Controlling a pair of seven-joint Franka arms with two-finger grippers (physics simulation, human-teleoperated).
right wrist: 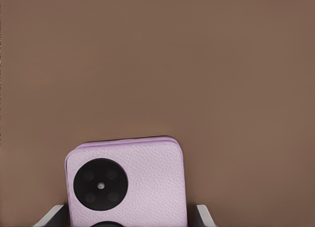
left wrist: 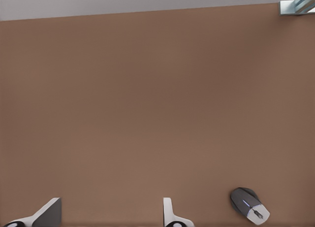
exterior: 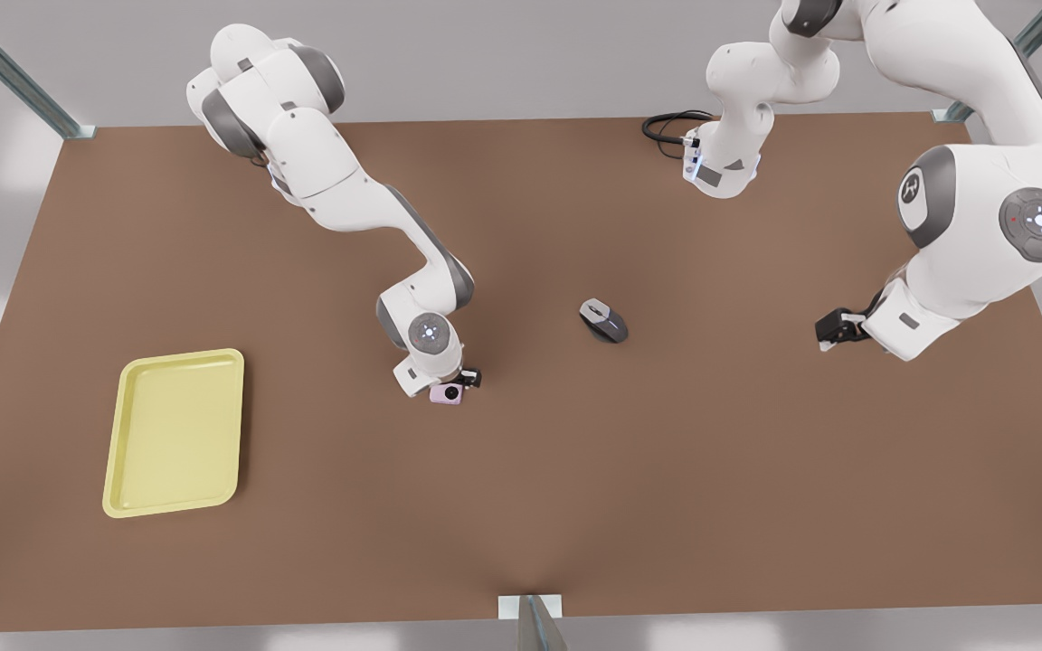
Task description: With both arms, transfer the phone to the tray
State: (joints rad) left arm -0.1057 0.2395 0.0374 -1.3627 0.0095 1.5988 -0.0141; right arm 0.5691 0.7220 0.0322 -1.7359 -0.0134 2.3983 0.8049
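The phone (exterior: 447, 394) is seen near the middle of the brown table (exterior: 575, 506), lying at the tip of the right gripper (exterior: 459, 384), which is reached down over it from the arm on the front view's left. In the right wrist view the phone (right wrist: 129, 186) is shown pale pink with its black camera circles facing the lens, set between the two fingertips (right wrist: 53, 216), one at each side edge; the fingers are spread to the phone's width and stand right at its edges, but whether they press it cannot be told. The tray (exterior: 175, 432) is found well apart from the phone, toward the front view's left, flat on the table. A grey-black mouse (exterior: 603, 321) is placed on the table between the two arms. The left gripper (exterior: 833, 327) is held above the table at the front view's right, away from the phone, with its arm waiting. In the left wrist view its fingertips (left wrist: 47, 213) are seen parted with bare table between them, nothing being held, and the mouse (left wrist: 250, 205) is seen near one of them.
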